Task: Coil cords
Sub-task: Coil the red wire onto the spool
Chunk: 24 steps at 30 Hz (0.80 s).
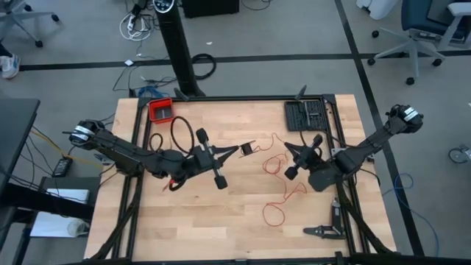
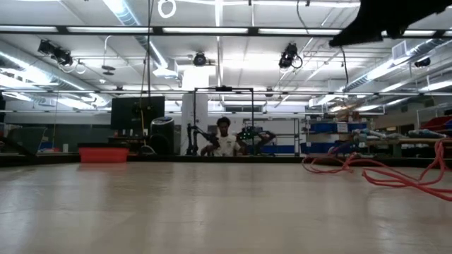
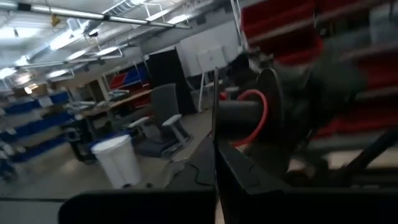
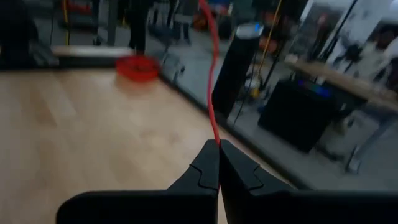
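**Ana:** Wooden tabletop (image 1: pixel 221 221) fills the high view, with grey floor and office chairs around it. What decides the coming move?

**Ben:** It is how the red cord (image 1: pixel 278 193) lies between the two grippers. Its long axis runs roughly from 12 to 6 o'clock, right of the table's middle: a thin strand near the top, loose loops in the middle, one small loop nearest the front edge. The right gripper (image 1: pixel 294 160) is much nearer; most of the cord lies just beside it, from about 6 to 7 o'clock of it.

**Ana:** Is that gripper closed?

**Ben:** Yes. In the right wrist view its fingertips (image 4: pixel 217 163) are pressed together on the cord (image 4: pixel 211 74), which rises away from them as one slack, gently curving red line.

**Ana:** And the left gripper (image 1: pixel 243 150)?

**Ben:** It is at the table's middle, pointing toward 3 o'clock. In its wrist view the fingers (image 3: pixel 214 158) look closed, and a red cord curves (image 3: pixel 254 118) just beyond them around a dark part I cannot identify. Whether they pinch the cord, I cannot tell.

**Ana:** How does the cord look?

**Ben:** Very thin, wire-like, not yet coiled. In the low view it lies as tangled loops (image 2: pixel 381 169) on the right.

**Ana:** Farther back?

**Ben:** A red tray (image 1: pixel 160 109) and a black cable loop (image 1: pixel 180 131), well apart from the cord.
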### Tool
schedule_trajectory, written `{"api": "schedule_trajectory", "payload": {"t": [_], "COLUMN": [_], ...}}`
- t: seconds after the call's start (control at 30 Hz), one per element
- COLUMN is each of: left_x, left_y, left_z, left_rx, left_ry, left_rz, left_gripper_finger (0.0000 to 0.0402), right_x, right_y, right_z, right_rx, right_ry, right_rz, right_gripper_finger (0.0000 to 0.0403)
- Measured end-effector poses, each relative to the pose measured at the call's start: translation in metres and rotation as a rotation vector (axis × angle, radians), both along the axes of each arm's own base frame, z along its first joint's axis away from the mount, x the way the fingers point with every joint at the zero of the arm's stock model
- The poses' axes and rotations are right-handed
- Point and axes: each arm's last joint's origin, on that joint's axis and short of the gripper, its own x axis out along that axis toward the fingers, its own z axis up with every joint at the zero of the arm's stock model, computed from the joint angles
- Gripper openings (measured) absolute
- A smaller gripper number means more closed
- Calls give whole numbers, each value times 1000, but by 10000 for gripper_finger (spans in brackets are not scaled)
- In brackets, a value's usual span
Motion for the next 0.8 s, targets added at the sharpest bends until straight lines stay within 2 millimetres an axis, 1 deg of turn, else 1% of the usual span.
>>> {"api": "schedule_trajectory", "payload": {"t": [0.1, 0.2, 0.3, 0.47, 0.6, 0.7, 0.8], "left_x": [0, 1, 3, 6, 7, 9, 10], "left_y": [1, 7, 15, 31, 41, 48, 54], "left_z": [2, 3, 1, -7, -13, -17, -22], "left_rx": [-56, -124, -200, -258, -268, -267, -272], "left_ry": [-47, -86, -105, -69, -30, 4, 36], "left_rz": [-10, -2, 52, 205, 277, 304, 329], "left_gripper_finger": [3, 3, 3, 3, 3, 3, 3], "right_x": [7, 16, 29, 52, 69, 78, 86], "right_y": [-4, -4, -3, -6, -8, -8, -7], "right_z": [-11, -21, -32, -51, -61, -65, -64], "right_rx": [60, 101, 154, 251, 303, 334, 364], "right_ry": [33, 71, 113, 204, 247, 253, 258], "right_rz": [0, 13, 46, 160, 286, 375, 417], "right_gripper_finger": [0, 0, 0, 0, 0, 0, 0]}}
